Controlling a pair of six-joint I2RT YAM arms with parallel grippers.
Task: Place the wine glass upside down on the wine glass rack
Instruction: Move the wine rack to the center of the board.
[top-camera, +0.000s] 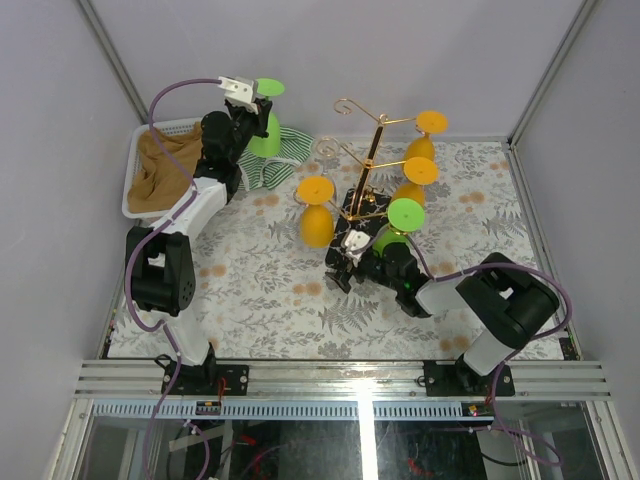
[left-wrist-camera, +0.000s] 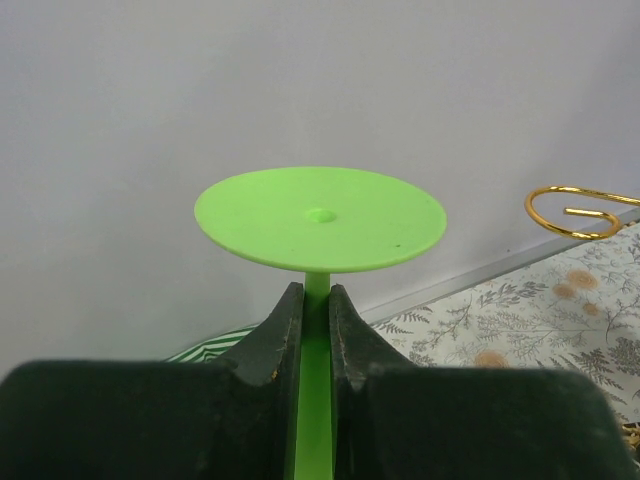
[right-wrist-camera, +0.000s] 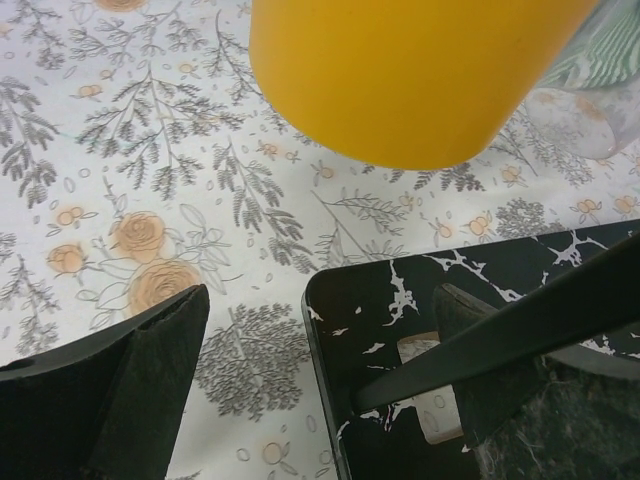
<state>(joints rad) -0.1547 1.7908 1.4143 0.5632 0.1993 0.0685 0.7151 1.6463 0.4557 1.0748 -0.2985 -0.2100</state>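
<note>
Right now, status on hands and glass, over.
Left hand shut on green wine glass, foot up. Right hand open astride rack base edge. Orange glasses crowd the rack.

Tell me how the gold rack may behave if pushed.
The wine glass rack likely tips easily: thin post, small base, glasses hung far out. Its wire arms probably sway. The open right hand straddling the base edge may steady it.

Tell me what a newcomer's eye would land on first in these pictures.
The bright green wine glass, held upside down by its stem in the left fingers high at the back left, stands out first. Next comes the gold wine glass rack mid-table, with orange glasses and a second green glass hung foot up. The right fingers sit spread open at a corner of its black base.
</note>
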